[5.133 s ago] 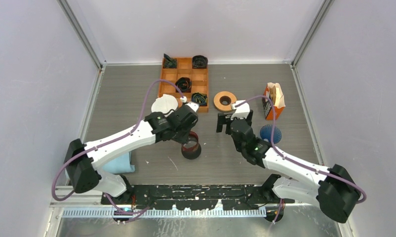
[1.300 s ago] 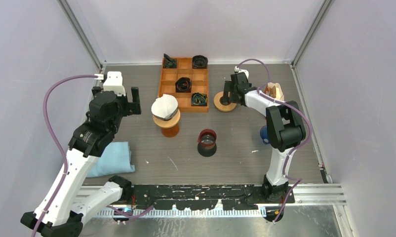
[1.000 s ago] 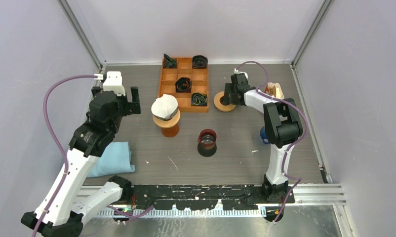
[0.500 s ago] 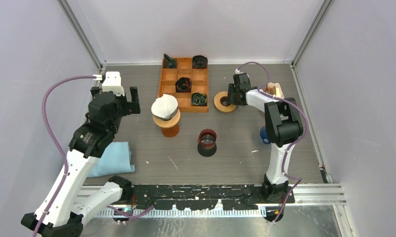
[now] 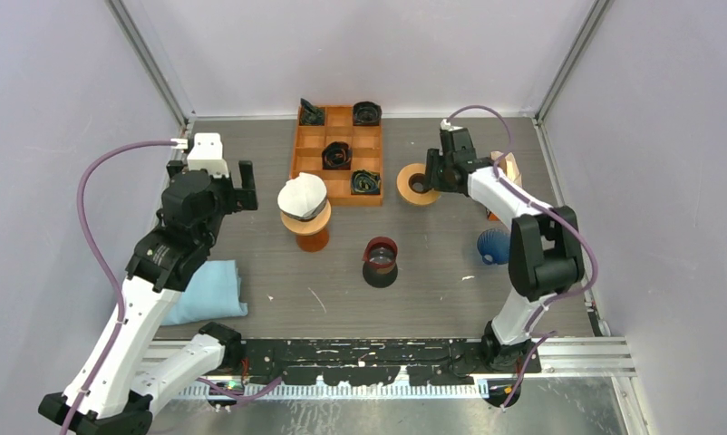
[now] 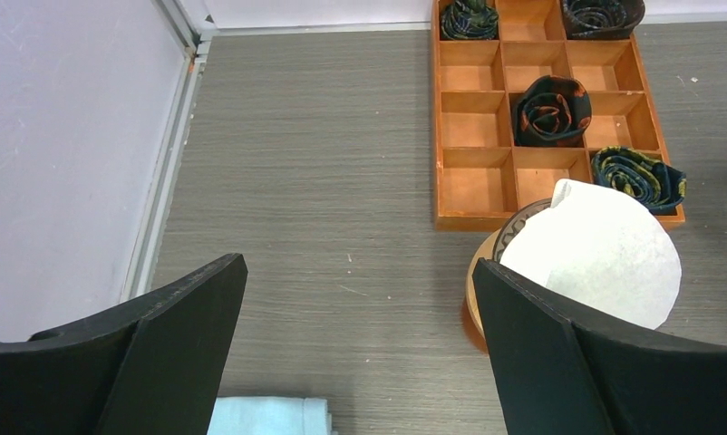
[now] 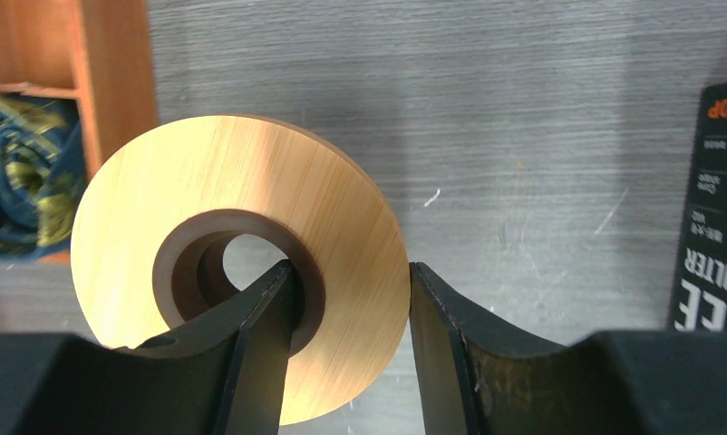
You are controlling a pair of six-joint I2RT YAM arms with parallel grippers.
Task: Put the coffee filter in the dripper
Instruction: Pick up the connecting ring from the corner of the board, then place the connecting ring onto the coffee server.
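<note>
Currently: white coffee filter (image 5: 303,193) seated in top of dripper (image 5: 312,237), just in front of compartment tray (image 5: 310,139). Left gripper (image 6: 358,272) spread wide, holding nothing, left of dripper. Right gripper (image 7: 351,272) pinching wooden ring (image 7: 278,181), one finger through its hole.

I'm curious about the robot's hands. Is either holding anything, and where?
Right gripper pinches the wooden ring by its side: one finger in the hole, one outside the rim. Left gripper holds nothing.
</note>
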